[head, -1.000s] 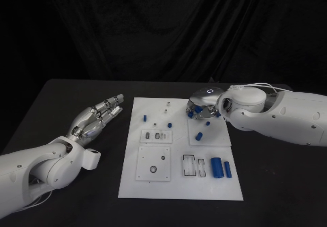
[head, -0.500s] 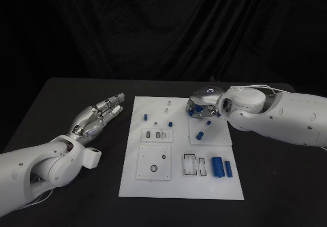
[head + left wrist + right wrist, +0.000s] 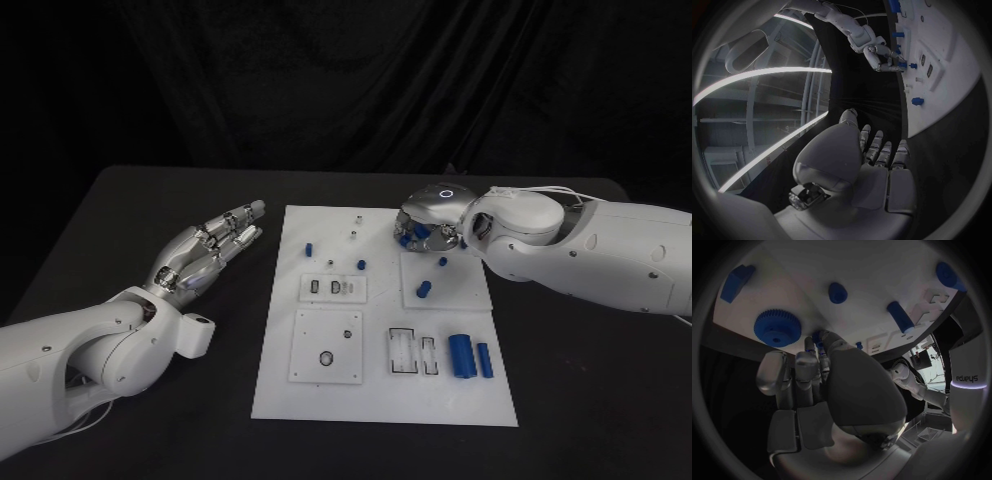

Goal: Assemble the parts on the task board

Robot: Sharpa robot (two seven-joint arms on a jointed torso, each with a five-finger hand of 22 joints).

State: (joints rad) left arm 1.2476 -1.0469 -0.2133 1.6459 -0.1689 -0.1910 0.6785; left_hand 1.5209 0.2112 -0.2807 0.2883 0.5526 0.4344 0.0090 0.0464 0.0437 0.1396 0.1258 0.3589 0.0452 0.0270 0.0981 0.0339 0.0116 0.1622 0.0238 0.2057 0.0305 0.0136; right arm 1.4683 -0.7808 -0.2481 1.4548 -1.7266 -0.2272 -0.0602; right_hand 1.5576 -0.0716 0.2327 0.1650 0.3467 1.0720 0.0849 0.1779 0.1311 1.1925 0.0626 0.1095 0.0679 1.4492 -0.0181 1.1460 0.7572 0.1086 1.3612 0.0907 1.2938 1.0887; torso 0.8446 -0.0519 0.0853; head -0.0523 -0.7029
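The white task board [image 3: 378, 390] lies in the middle of the table. My right hand [image 3: 428, 222] hovers low over the board's back right corner. In the right wrist view its fingertips [image 3: 814, 346] and thumb close together on a small blue part [image 3: 819, 335], of which just the tip shows. A blue gear [image 3: 777, 327] sits on the board beside those fingers. My left hand [image 3: 209, 250] floats left of the board, fingers stretched out, holding nothing. Loose blue parts include a peg [image 3: 307, 247], a short cylinder [image 3: 423, 290] and a thick cylinder [image 3: 460, 355].
Recessed white blocks with slots [image 3: 332, 287] and a square plate [image 3: 326, 345] occupy the board's middle and left. A thin blue rod [image 3: 483, 359] lies by the thick cylinder. Bare black table [image 3: 577, 370] surrounds the board.
My right hand has stayed almost in place over the board's back corner, its fingers closing. The left hand stays where it was.
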